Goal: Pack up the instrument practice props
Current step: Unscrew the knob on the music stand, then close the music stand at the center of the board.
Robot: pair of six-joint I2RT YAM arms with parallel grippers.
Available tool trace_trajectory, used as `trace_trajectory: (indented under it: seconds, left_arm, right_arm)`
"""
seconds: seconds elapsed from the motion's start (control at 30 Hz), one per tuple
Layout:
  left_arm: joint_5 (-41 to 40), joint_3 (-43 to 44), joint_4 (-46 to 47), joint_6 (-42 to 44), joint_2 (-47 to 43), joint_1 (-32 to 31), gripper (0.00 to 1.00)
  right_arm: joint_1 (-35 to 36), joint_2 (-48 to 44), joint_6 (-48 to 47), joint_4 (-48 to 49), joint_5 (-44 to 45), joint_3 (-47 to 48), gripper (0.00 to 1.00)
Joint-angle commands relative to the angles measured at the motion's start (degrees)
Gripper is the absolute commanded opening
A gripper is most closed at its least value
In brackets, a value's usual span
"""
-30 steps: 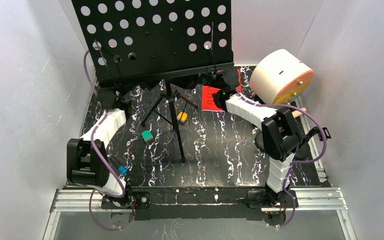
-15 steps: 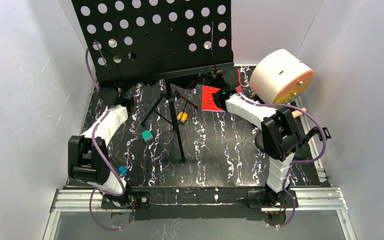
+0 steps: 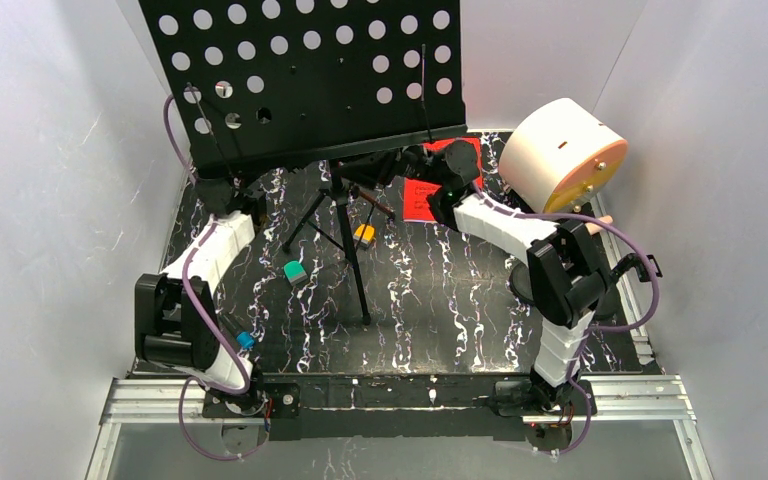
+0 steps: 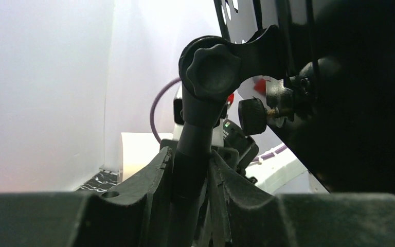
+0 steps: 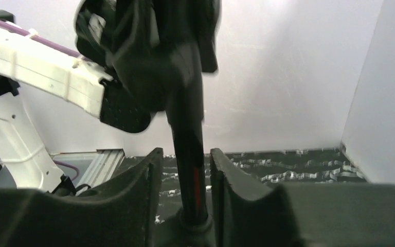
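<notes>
Left wrist, L gripper [image 4: 190, 157] clamping rack pole [image 4: 199, 110]

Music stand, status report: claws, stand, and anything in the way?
Left claw clamped on the music stand pole, below the knob. Right claw open around the same pole. Stand upright, legs spread. White cylinder close beside right arm.

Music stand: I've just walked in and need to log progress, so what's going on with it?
The music stand is upright on its tripod at the back of the table, with both tools reaching in under it. The left tool pinches its centre tube just below the knob. The right tool straddles the same tube with small gaps on either side, so it is not gripping. A red sheet lies on the table to the right of the tripod, not packed yet.
</notes>
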Motion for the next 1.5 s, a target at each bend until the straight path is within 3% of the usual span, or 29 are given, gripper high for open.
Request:
trace_trajectory:
  seconds: [0.0, 0.23, 0.4, 0.6, 0.93, 1.07, 1.23, 1.33, 1.47]
  left_arm:
    - [1.6, -1.9, -1.5, 4.8, -4.4, -0.1, 0.0]
    - [0.9, -3.2, -6.9, 10.8, -6.5, -0.1, 0.0]
    - [0.4, -4.2, -8.6, 12.7, -7.0, -0.1, 0.0]
    - [-0.1, -5.1, -9.8, 13.4, -7.4, -0.1, 0.0]
    - [-0.8, -9.4, -12.0, 15.3, -8.8, -0.1, 0.0]
    - [-0.8, -10.0, -12.7, 15.6, -9.1, -0.1, 0.0]
    - [-0.9, -10.3, -13.5, 16.1, -9.3, -0.1, 0.0]
    - [-1.0, -10.7, -13.7, 16.2, -9.3, -0.1, 0.0]
    - [-1.2, -10.4, -14.1, 16.3, -9.6, -0.2, 0.0]
  right_arm:
    - [-0.4, -5.4, -4.4, -5.3, 3.7, -7.3, 0.5]
    - [1.9, -18.2, -15.3, -7.0, 19.1, -23.0, 0.62]
    - [10.5, -24.8, -24.4, -10.2, 35.3, -31.6, 0.64]
    - [18.8, -26.8, -23.6, -8.3, 52.4, -39.6, 0.64]
    - [25.4, -23.4, -19.8, -20.8, 67.3, -36.6, 0.66]
    - [26.3, -21.5, -17.2, -23.8, 68.8, -35.7, 0.65]
    - [27.2, -18.8, -15.3, -25.4, 68.9, -34.1, 0.57]
    - [27.2, -17.5, -15.4, -25.5, 67.9, -33.4, 0.45]
    - [27.3, -16.8, -16.1, -24.9, 66.8, -32.2, 0.07]
